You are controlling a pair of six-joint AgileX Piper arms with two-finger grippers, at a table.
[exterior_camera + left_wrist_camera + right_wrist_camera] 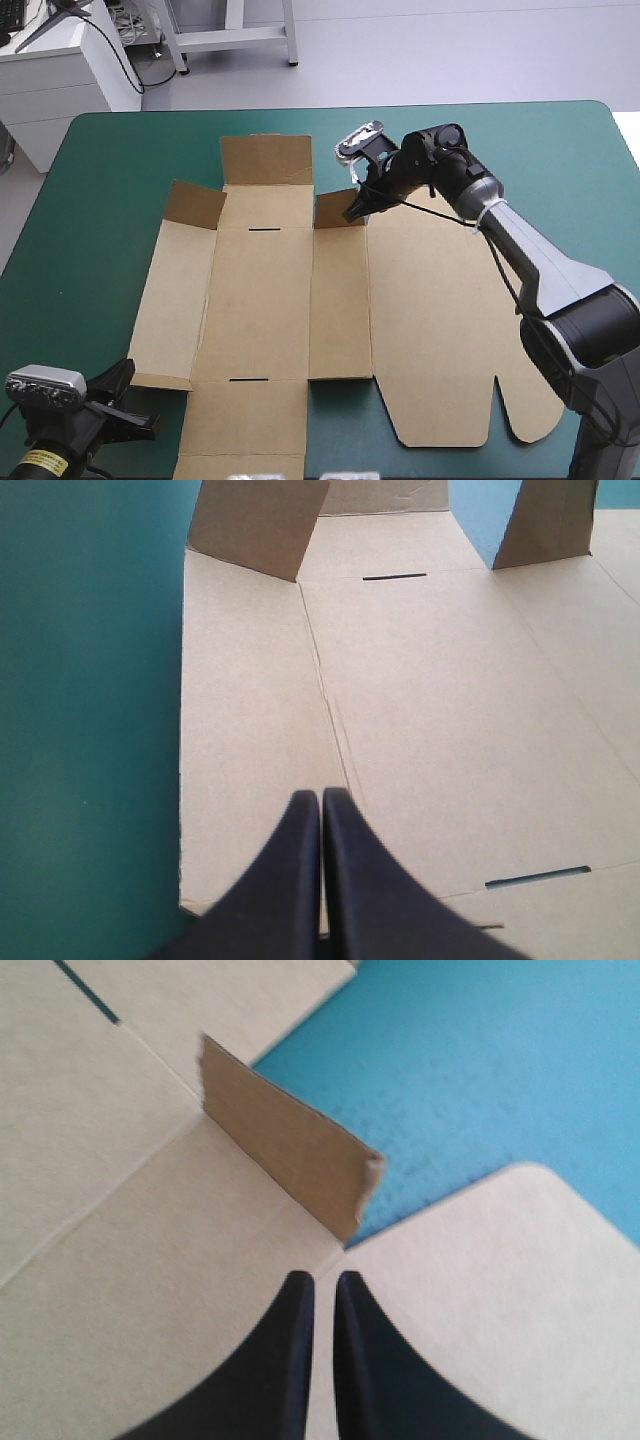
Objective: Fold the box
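Bearings are read in the high view, with 12 o'clock at the table's far edge.

1. Right gripper (322, 1278): clenched. The two black fingers stand together with only a thin slit between them. The tips hang well above the board, near a small raised flap (290, 1150) that stands upright directly ahead of them. Whether the tips touch this flap cannot be told.

2. Left gripper (320, 795): clenched, with the fingers meeting in one pointed arch. It hangs at the box's 7 o'clock corner and points toward 12 o'clock along the board.

3. Box (260, 300): a cut brown sheet lying mostly flat at the middle of the teal-green cover (100, 200).
   - The small raised flap is at about 1 o'clock from the box's middle panel.
   - A second flap (195, 205) at 11 o'clock is tilted up.
   - A third flap (266, 160) is at 12 o'clock.
   - One narrow slot (266, 230) lies toward 12 o'clock on the middle panel, and another (246, 379) lies toward 6 o'clock.
   - A wide panel with rounded tabs (440, 320) lies flat on the 3 to 5 o'clock side, under the right arm.
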